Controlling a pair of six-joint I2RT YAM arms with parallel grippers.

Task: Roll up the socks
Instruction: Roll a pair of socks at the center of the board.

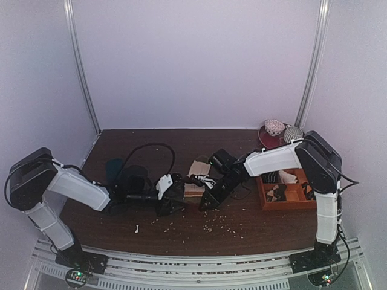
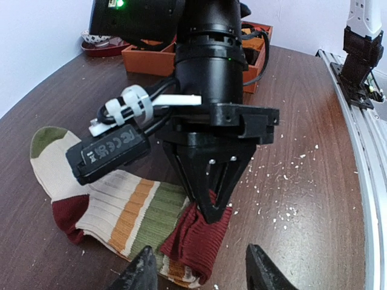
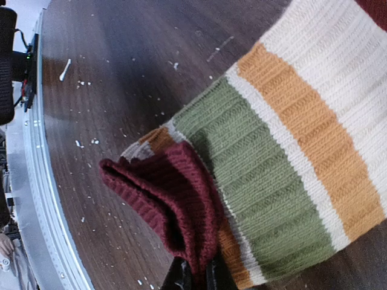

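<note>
Midway between the desk's (image 2: 302,121) side edges, the right gripper (image 2: 208,211) pinched the folded dark-red cuff of the ribbed socks (image 3: 290,157); the left gripper (image 2: 196,273) stood spread.

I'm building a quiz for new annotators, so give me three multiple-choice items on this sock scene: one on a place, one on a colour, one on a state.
1. Where on the table does the orange tray stand?
A) right side, by the right arm
B) left side
C) centre front

2. What colour is the end of the socks that the right gripper pinches?
A) green
B) dark red
C) orange

3. How do the left gripper's jaws stand?
A) shut on the socks
B) shut on the tray
C) apart, holding nothing

Answers:
1 A, the top view shows it beside the right arm.
2 B, both wrist views show dark-red knit between the closed fingers.
3 C, the left wrist view shows a wide gap between its fingers.
</note>
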